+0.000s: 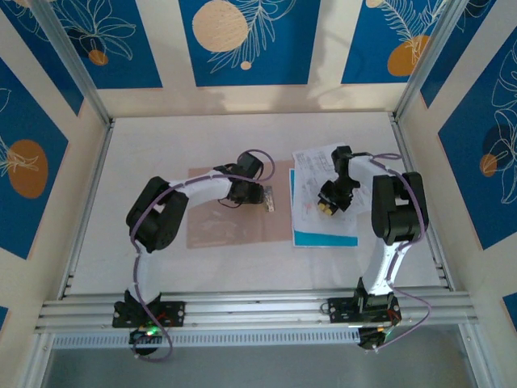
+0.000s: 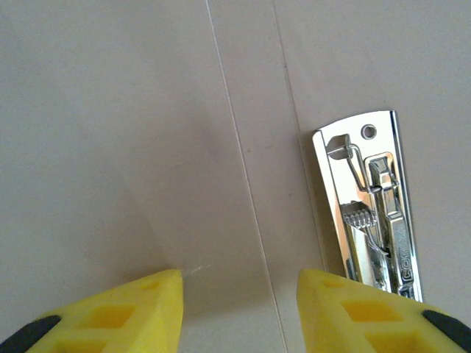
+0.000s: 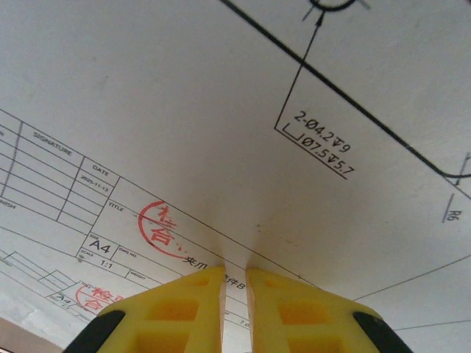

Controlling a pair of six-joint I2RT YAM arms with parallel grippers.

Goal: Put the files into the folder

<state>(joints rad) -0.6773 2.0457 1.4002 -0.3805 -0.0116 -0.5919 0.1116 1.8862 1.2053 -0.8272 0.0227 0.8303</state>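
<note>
The pinkish-tan folder (image 1: 218,230) lies open and flat left of the table's centre. Its metal clip (image 1: 267,198) sits near its right edge. My left gripper (image 1: 260,196) hovers by that clip, pointing down. In the left wrist view the left gripper (image 2: 239,294) is open over bare folder card (image 2: 110,147), with the clip (image 2: 372,206) just to the right. The files (image 1: 311,166), white printed sheets, lie stacked on a cyan sheet (image 1: 323,239) right of the folder. My right gripper (image 1: 325,208) presses down on them. Up close, the right gripper (image 3: 235,276) is slightly open and the top sheet (image 3: 221,110) lies flat.
Aluminium frame rails (image 1: 258,311) run along the near edge by the arm bases. Blue and cream patterned walls (image 1: 242,48) close in the table on three sides. White tabletop (image 1: 145,145) lies bare behind and left of the folder.
</note>
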